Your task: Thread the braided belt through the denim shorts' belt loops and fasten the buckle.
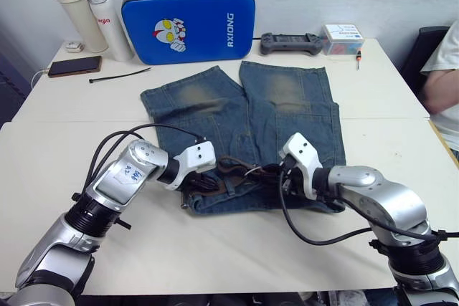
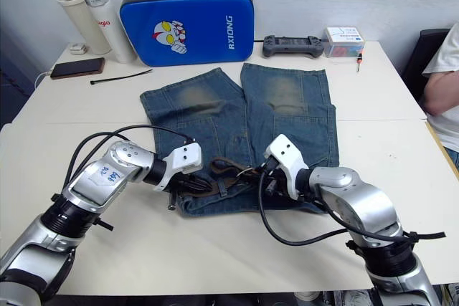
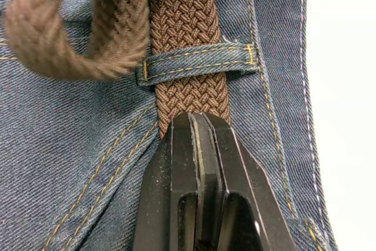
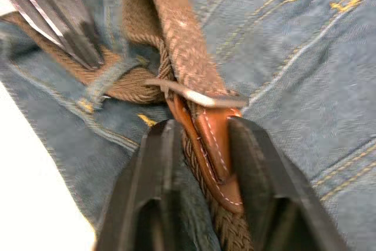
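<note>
Denim shorts [image 1: 244, 134] lie flat on the surface [image 1: 215, 263], waistband toward the robot. Braided belt [image 3: 185, 33] runs under a belt loop [image 3: 197, 66] on the waistband. Left gripper [image 3: 197, 124]: jaws pinched together on the belt just short of that loop. Right gripper [image 4: 202, 130]: jaws straddle the belt's tan leather end beside the buckle [image 4: 197, 95], narrow gap.

Judgement: belt is soft, floppy, buckles under push; best gripped close to the loop or at the stiffer leather end.
</note>
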Tool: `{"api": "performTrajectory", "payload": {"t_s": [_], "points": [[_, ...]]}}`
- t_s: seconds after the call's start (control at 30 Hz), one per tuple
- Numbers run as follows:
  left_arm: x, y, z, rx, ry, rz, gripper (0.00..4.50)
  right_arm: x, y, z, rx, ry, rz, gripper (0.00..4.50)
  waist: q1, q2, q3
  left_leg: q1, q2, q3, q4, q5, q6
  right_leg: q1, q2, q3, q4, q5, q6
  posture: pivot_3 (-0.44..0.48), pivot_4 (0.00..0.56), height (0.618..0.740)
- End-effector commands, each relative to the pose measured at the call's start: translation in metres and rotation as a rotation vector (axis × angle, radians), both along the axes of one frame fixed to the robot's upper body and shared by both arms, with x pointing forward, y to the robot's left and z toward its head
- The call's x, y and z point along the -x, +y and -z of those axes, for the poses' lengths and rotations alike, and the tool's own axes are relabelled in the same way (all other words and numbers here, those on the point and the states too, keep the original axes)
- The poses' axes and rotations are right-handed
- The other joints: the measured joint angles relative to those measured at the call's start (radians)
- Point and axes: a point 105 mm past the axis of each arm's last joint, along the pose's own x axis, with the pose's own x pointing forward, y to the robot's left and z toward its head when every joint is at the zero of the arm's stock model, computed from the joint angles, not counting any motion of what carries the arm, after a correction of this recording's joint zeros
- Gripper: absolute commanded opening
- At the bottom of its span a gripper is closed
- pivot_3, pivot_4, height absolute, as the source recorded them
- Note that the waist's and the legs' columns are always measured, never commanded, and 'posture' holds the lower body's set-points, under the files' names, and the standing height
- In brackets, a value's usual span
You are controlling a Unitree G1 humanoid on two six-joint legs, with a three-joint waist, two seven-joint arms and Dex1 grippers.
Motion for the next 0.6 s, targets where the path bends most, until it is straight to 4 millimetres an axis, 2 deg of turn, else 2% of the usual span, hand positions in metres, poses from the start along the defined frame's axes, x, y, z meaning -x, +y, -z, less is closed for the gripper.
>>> {"api": "performTrajectory", "payload": {"t_s": [0.03,0.3,0.6], "points": [[0.0,0.012,0.011,-0.049,0.021,-0.052,0.0,0.006,0.0,-0.018,-0.03,-0.048,-0.042,1.51,0.0,0.0,0.0,0.0,0.0,0.0,0.0,0.0,0.0,0.0,0.0,0.0,0.0,0.0,0.0,0.0,0.15,0.74],[0.0,0.01,0.011,-0.044,0.019,-0.055,0.0,0.003,-0.006,-0.022,-0.055,-0.049,-0.023,1.51,0.0,0.0,0.0,0.0,0.0,0.0,0.0,0.0,0.001,0.0,0.0,0.0,0.0,0.0,0.0,0.0,0.15,0.74],[-0.001,0.011,0.011,-0.046,0.015,-0.061,0.0,-0.007,-0.007,-0.008,-0.041,-0.01,0.025,1.51,0.0,0.0,0.0,0.0,0.0,0.0,0.0,0.0,0.001,0.0,0.0,0.0,0.0,0.0,0.0,0.0,0.15,0.74]]}}
